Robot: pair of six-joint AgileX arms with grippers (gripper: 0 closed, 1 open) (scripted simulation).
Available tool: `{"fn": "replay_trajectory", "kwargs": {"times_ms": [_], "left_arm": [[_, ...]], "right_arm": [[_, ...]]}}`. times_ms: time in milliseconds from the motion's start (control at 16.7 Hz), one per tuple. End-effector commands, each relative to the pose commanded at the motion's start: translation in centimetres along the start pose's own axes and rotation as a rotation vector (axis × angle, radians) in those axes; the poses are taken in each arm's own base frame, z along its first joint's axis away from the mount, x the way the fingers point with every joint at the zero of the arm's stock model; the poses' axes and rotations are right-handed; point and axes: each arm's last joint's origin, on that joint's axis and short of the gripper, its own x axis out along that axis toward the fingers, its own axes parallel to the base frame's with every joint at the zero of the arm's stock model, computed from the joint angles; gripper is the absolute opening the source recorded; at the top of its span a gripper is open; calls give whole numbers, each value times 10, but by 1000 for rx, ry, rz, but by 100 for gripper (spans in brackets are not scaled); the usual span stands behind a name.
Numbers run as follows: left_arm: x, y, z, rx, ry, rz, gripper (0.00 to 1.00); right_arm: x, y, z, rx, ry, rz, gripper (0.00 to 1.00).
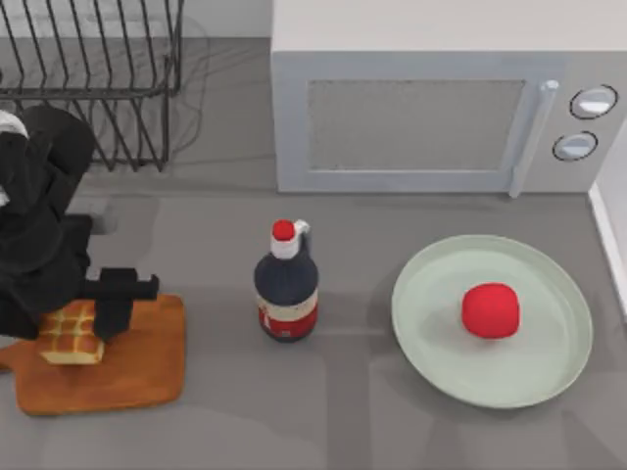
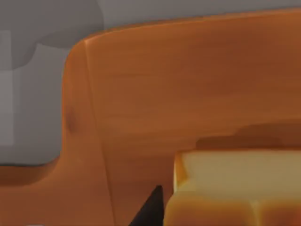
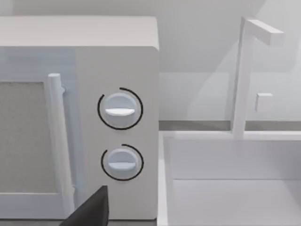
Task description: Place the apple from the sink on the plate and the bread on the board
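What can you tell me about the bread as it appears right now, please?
The bread is a small square block of pull-apart rolls, glossy golden-brown and gridded on top with pale sides. It lies flat on the left part of the wooden board, near the stub handle. The left gripper is over it, dark fingers along its right edge. The left wrist view shows its pale side resting on the wood.

Apple (image 1: 490, 310) on plate (image 1: 493, 319) at right — bottle (image 1: 286, 284) mid-desk, bread (image 1: 71, 333) on board (image 1: 108, 360) at left, microwave (image 1: 446, 98) behind.
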Motion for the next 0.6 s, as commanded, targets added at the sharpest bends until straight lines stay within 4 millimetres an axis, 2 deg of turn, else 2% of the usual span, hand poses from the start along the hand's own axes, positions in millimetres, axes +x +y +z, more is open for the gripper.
{"fn": "replay_trajectory", "kwargs": {"times_ms": [420, 600], "left_arm": [[0, 0, 0, 0, 0, 0, 98], [0, 0, 0, 0, 0, 0, 100]], "right_arm": [[0, 0, 0, 0, 0, 0, 100], [0, 0, 0, 0, 0, 0, 100]]}}
